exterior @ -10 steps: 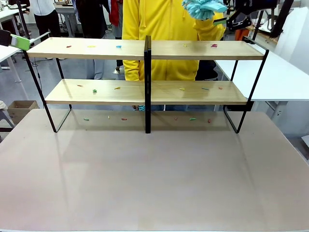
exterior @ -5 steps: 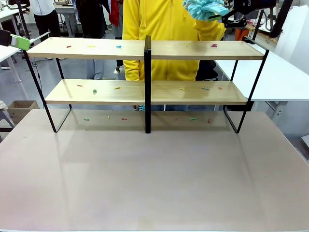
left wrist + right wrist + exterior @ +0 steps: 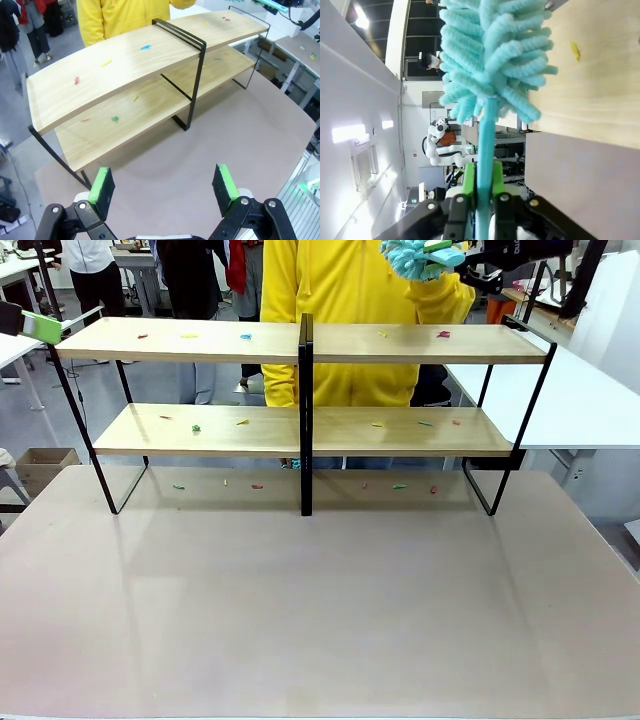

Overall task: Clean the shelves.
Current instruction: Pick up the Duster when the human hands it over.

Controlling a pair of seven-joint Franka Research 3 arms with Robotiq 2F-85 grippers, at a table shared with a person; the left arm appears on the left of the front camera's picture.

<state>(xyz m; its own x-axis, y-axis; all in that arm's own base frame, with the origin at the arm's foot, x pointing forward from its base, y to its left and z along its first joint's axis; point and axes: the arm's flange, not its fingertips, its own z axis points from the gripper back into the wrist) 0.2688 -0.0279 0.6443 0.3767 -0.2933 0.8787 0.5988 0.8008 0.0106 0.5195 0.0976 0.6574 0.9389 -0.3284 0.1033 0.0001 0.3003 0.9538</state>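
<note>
Cut off: the right gripper (image 3: 447, 254) sits at the top edge of the front view. Its arm is a dark shape running out of the picture at the upper right. The left gripper (image 3: 40, 327) is clipped by the left edge, with 1 green pad tip beside the end of the top board.
Hard to make out: in the front view the duster (image 3: 410, 258) hides where the right fingers meet. The small coloured scraps (image 3: 245, 337) are too tiny to tell what they are made of.
Person (image 3: 340, 280): stands behind the rack in a yellow hooded top. The top edge crops the head, and the boards hide the body below the waist.
Right fingers: in the right wrist view the right gripper (image 3: 483, 180) has both green pads pressed onto the duster's thin teal handle, pinching it.
Left fingers: in the left wrist view the left gripper (image 3: 163, 184) is spread wide, with bare desk between the pads.
Duster (image 3: 490, 65): a fluffy teal head of soft, rope-like chenille strands on a slim smooth stick, held above the right end of the top board.
The shelves (image 3: 200, 340): 2 long, pale wooden boards with a matte grain on thin black metal legs, with 1 central black upright. They stand at the far side of the desk, and scraps dot both boards (image 3: 125, 65).
Desk (image 3: 320, 610): broad, beige and smooth, with more scraps under the rack.
</note>
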